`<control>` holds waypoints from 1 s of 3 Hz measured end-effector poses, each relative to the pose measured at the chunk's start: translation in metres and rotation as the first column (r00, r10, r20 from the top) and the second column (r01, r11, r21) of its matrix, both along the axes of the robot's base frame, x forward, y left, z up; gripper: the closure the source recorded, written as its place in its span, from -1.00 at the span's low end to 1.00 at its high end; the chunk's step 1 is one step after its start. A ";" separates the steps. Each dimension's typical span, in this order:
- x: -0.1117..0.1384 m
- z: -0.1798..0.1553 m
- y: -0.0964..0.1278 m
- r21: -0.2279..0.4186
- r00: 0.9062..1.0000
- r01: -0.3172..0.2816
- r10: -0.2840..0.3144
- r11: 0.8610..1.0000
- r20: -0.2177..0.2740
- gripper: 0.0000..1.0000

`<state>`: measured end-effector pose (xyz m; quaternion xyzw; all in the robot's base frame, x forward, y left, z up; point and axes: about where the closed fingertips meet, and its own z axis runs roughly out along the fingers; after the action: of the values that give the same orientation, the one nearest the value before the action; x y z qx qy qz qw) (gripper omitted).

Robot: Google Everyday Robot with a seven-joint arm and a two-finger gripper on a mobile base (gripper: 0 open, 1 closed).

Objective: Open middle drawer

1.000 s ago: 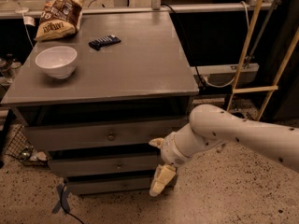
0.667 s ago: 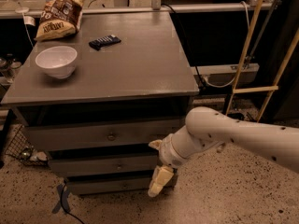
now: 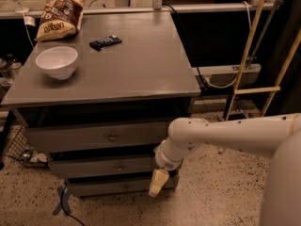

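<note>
The grey cabinet (image 3: 141, 79) has three drawers. The middle drawer (image 3: 94, 166) is a wide, low grey front with a small dull round knob (image 3: 121, 167), second from the top, and its front sits in line with the others. My gripper (image 3: 158, 181) hangs from the white arm (image 3: 225, 135) at the cabinet's lower right. It is in front of the right end of the middle and bottom drawer fronts, right of the knob and apart from it.
The top drawer (image 3: 70, 138) has a larger knob (image 3: 112, 137). The lowest drawer (image 3: 108, 187) is near the floor. On the cabinet top are a white bowl (image 3: 57, 61), a chip bag (image 3: 59, 18) and a dark bar (image 3: 105, 42). A wire basket (image 3: 21, 147) stands at the left and a wooden frame (image 3: 263, 55) at the right.
The arm and gripper have shifted slightly left, closer to the right end of the drawer fronts. The drawers have not moved.
</note>
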<state>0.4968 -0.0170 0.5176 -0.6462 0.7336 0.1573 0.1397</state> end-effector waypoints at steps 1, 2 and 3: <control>0.016 -0.018 -0.001 -0.046 1.000 0.018 -0.017 0.999 0.026 -1.00; 0.029 -0.032 0.004 -0.061 0.998 0.025 -0.021 0.998 0.067 -1.00; 0.039 -0.047 0.008 -0.099 0.995 0.032 -0.021 0.995 0.101 -1.00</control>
<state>0.5359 -0.0093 0.4701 -0.6497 0.7412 0.0859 0.1456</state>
